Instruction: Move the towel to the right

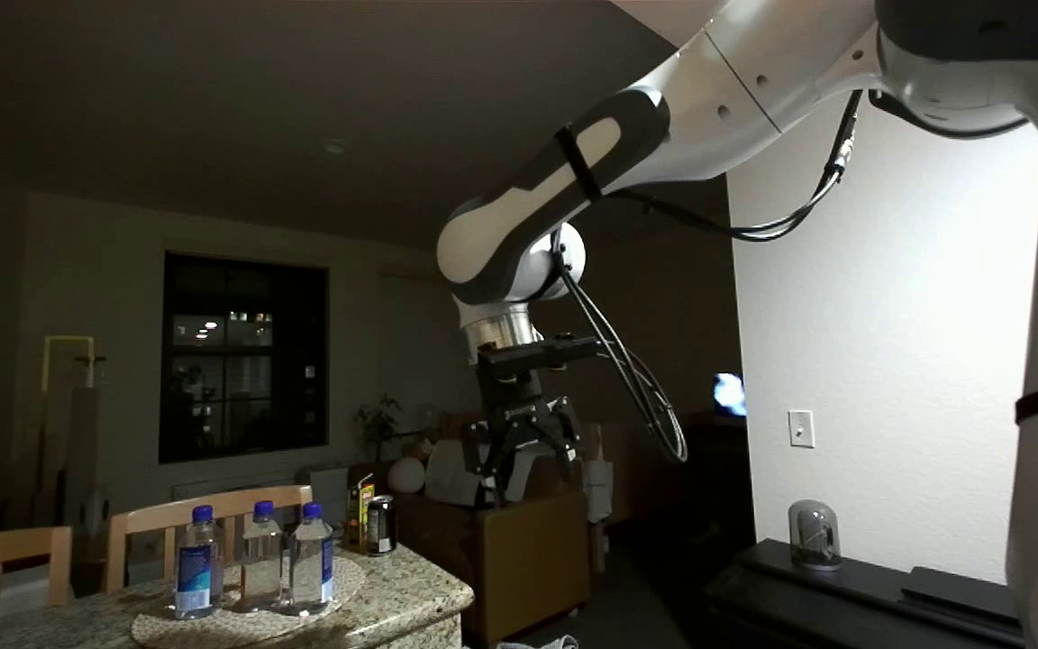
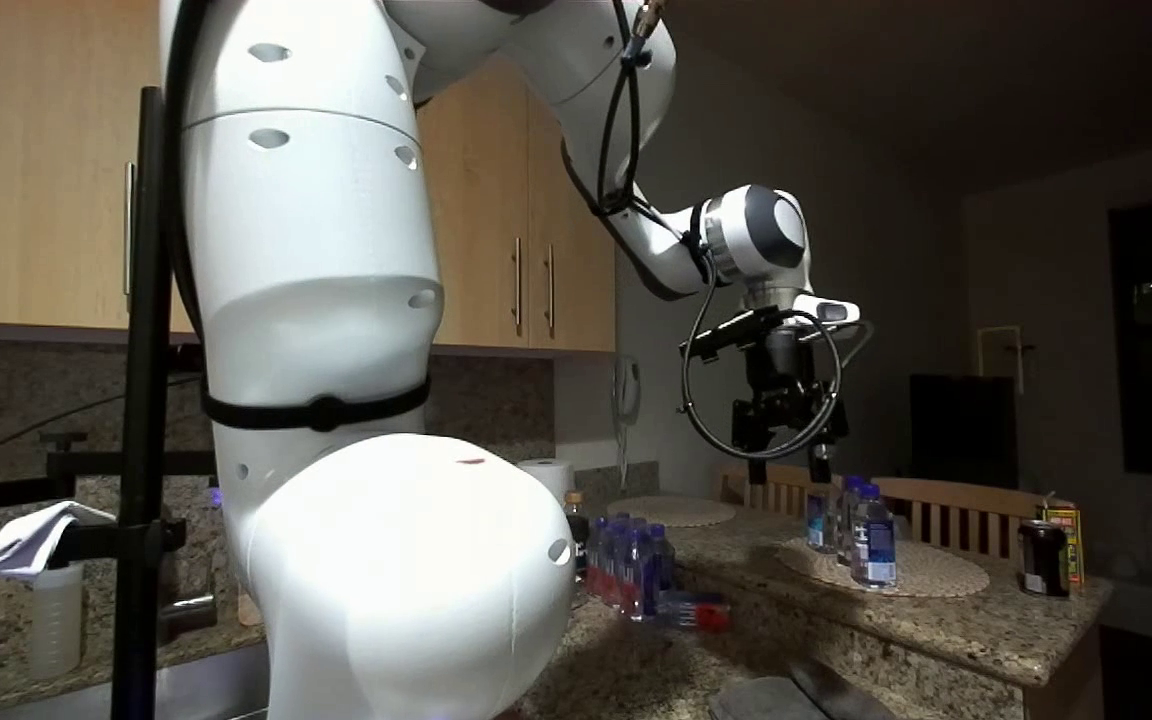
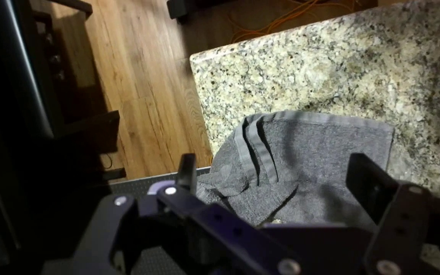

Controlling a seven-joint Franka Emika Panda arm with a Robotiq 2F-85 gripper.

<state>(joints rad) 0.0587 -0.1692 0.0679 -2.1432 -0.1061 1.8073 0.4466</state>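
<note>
1. Towel (image 3: 327,149), grey, one: lies rumpled on the granite counter (image 3: 411,164).
2. Gripper (image 3: 273,168), mine: I hold my jaws spread wide, well above the towel.
3. Bottles (image 1: 262,568), three, blue-capped: stand upright on a woven mat (image 1: 350,581) in both exterior views.

This is a kitchen in someone's home. Wooden cupboards (image 2: 496,200) hang above a speckled stone counter (image 2: 626,668), with a paper towel roll (image 2: 551,476) and a wall phone (image 2: 628,388) nearby. Wooden chairs (image 1: 159,515) stand along a raised counter (image 1: 420,586) that bears a woven placemat (image 1: 244,624) and water bottles (image 1: 260,566). Beyond it are a leafy plant (image 1: 378,422), a window (image 1: 244,361) and a lit screen (image 1: 729,395); the floor (image 3: 139,68) is wood planks.
</note>
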